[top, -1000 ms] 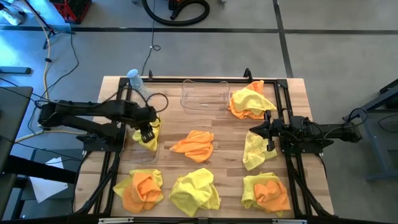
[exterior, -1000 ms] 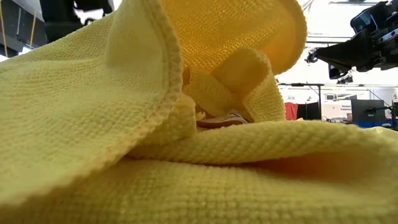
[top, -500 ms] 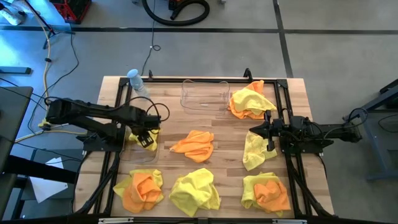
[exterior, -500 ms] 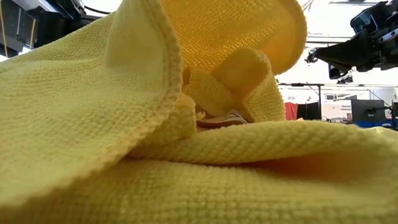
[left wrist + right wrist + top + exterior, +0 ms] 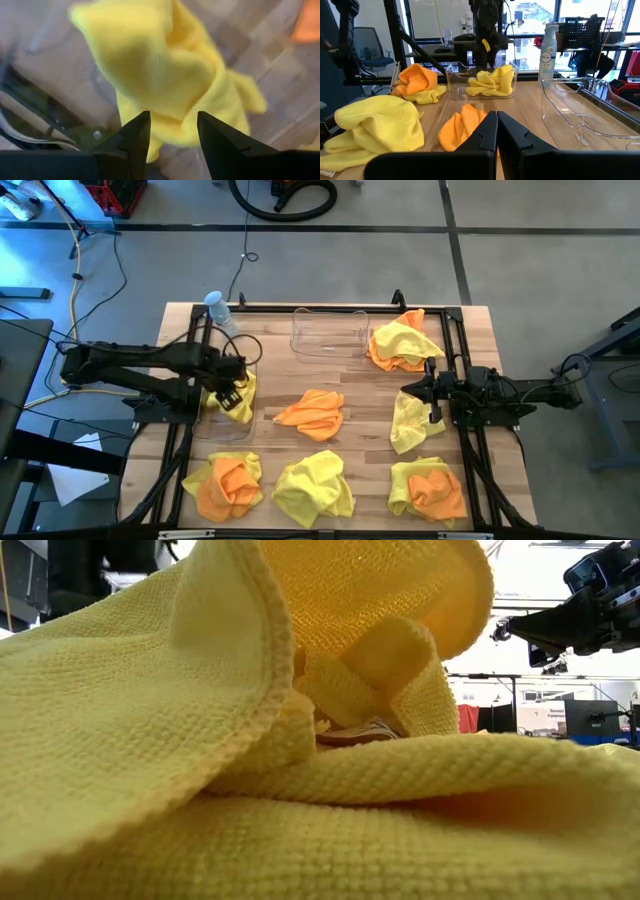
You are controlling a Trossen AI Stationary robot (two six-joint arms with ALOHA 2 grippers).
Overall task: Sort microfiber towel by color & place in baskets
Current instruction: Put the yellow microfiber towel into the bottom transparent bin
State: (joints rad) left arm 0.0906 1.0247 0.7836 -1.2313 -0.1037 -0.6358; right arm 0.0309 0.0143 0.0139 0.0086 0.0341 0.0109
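Two clear baskets on wooden surface [image 5: 270, 385]: left basket [image 5: 228, 426] holding one yellow towel [image 5: 238, 395], far basket [image 5: 325, 335] empty. Left tool [image 5: 169, 131] open just above that towel. Right tool [image 5: 497, 129] closed, empty. Some legible writing.

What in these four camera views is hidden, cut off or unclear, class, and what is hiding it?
- Low view: a yellow towel against the lens hides nearly the whole table.
- High view: the left arm covers part of the left basket, so its towel count is unclear.
- High view: the heaps, like the front-left pile, hide how many cloths lie underneath.
- Left wrist view: the left claw is cut off below.
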